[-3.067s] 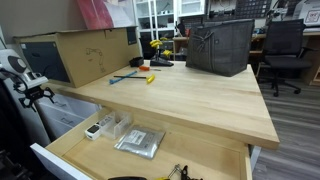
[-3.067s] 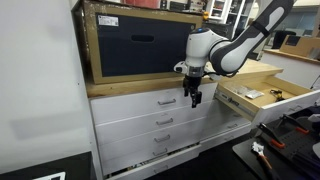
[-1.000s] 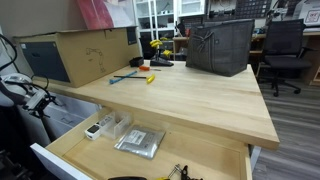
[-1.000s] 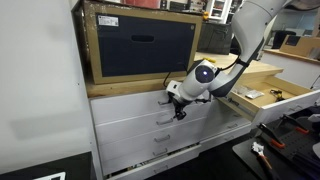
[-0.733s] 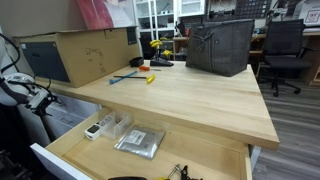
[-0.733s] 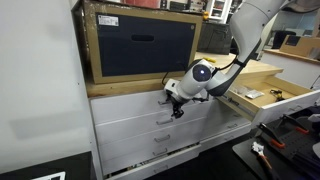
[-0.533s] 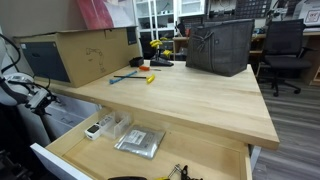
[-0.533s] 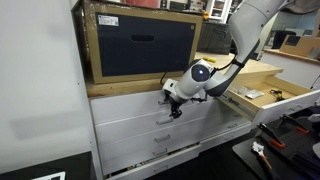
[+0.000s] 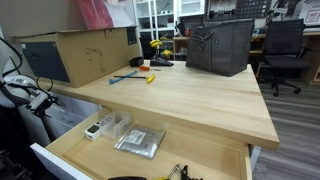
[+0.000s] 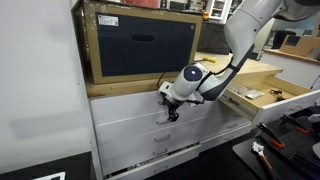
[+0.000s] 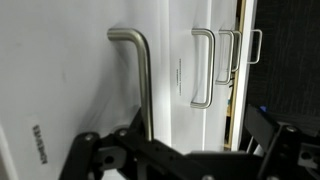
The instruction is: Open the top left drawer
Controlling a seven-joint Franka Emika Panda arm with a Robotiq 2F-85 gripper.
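Under the light wood counter (image 10: pixel 110 90), I'm holding the jaws spread open at the silver bar handle (image 11: pixel 140 80) of the shut white top left drawer (image 10: pixel 125 106), its long front running level, facing outward.

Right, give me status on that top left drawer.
Gripper open, fingers either side of the handle, not closed on it. Top left drawer shut. Wide drawer alongside stands open; nothing seen blocking the handle.

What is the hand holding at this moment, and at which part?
Nothing is gripped yet. In the wrist view the hand is open, and the silver handle of the top left drawer runs down between its fingers.
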